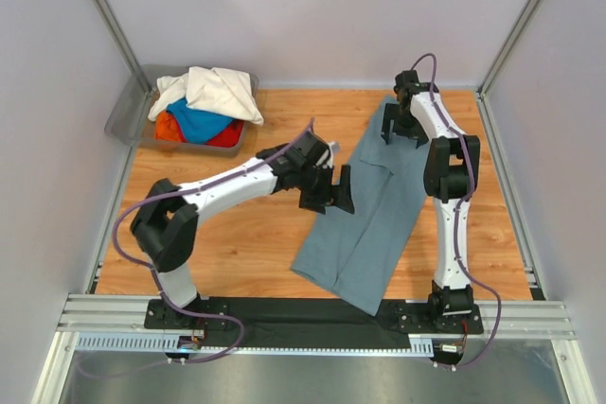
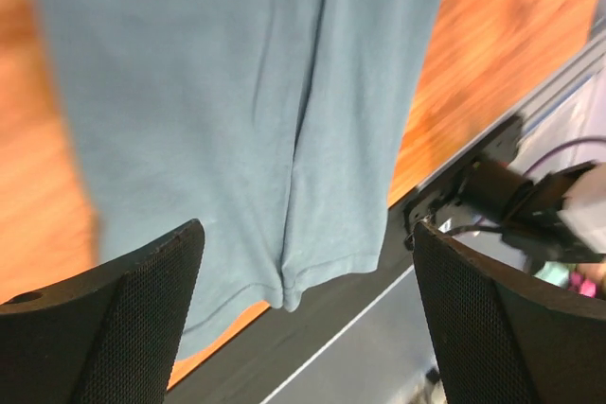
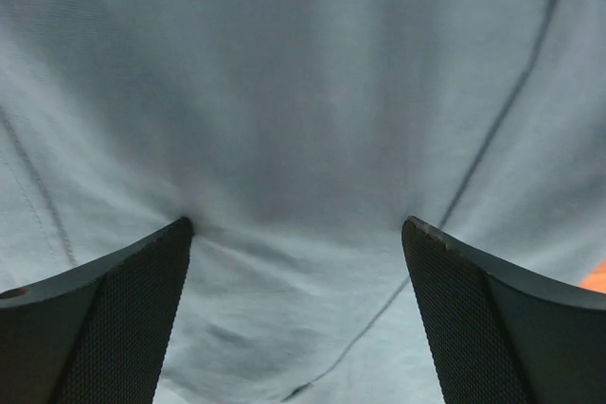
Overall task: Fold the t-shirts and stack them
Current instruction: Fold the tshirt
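A slate grey-blue t-shirt lies folded lengthwise in a long strip on the wooden table, its near end hanging over the black front rail. My left gripper is open and empty, above the strip's left edge; its wrist view shows the shirt below. My right gripper is open, its fingertips pressed down onto the shirt's far end, with cloth filling its view. A cream-white shirt, a bright blue one and a red-orange one lie heaped in the bin.
A grey plastic bin stands at the table's far left corner. The black front rail runs along the near edge. White walls and metal posts close in the table on three sides.
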{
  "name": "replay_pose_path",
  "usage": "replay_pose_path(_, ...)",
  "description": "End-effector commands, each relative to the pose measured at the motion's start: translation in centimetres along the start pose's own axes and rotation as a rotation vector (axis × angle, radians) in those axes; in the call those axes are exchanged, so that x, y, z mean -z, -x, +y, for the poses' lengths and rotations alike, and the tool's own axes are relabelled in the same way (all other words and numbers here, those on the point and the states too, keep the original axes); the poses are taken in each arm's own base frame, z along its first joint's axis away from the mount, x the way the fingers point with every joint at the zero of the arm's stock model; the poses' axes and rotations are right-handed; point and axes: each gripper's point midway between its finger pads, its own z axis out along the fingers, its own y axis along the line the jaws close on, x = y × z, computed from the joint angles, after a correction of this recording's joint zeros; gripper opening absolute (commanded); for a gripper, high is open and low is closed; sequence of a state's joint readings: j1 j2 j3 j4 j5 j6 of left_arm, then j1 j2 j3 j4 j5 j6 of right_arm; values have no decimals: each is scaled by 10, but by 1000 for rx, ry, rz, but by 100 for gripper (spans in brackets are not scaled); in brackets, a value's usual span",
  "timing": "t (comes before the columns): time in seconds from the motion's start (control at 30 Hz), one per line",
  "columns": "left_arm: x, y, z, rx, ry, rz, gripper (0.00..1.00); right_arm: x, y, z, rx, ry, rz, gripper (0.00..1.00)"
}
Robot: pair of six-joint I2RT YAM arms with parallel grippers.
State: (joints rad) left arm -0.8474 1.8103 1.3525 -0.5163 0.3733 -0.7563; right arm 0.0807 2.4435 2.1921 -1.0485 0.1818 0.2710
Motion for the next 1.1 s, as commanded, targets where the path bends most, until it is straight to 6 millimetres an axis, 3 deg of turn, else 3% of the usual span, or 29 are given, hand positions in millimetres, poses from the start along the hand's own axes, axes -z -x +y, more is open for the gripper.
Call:
replay_pose_path(0.0,53,26,9,9,42,-155,97,-4,9,37,96,31,-55,95)
replay_pose_path(0.13,82,31,31,57,63,-227,97,-9,4,78,190,43,-67,95)
replay_pose_path(0.23,86,25,55,111,76,-231,97,-14,3,117,260,91,-112,95)
replay_pose_path(0.37,86,12,78,154,98,-213,97,-1,9,164,285,207,-190,96)
replay_pose_path(0.5,82,1,89,183,110,-198,98,35,34,200,270,341,-304,96)
replay_pose_path(0.6,80,-3,90,196,107,-191,98,77,57,203,224,397,-384,98)
replay_pose_path(0.63,78,-4,90,200,106,-182,98,101,65,200,213,414,-416,98)
replay_pose_path(0.7,76,-8,93,214,113,-164,97,123,69,188,195,409,-434,99)
replay_pose_path(0.73,73,-11,94,226,110,-149,97,137,66,179,192,407,-431,100)
replay_pose_path(0.8,67,-19,97,243,100,-129,97,142,55,159,186,374,-385,99)
replay_pose_path(0.83,65,-23,96,253,90,-117,96,157,51,151,184,372,-384,99)
replay_pose_path(0.87,62,-28,98,276,84,-109,96,141,32,141,198,342,-317,96)
replay_pose_path(0.93,64,-32,94,286,57,-118,94,144,13,133,201,333,-269,91)
replay_pose_path(0.97,63,-36,97,303,55,-120,94,131,-6,130,206,328,-205,87)
replay_pose_path(1.07,68,-45,94,302,55,-122,94,123,-39,132,218,312,-107,88)
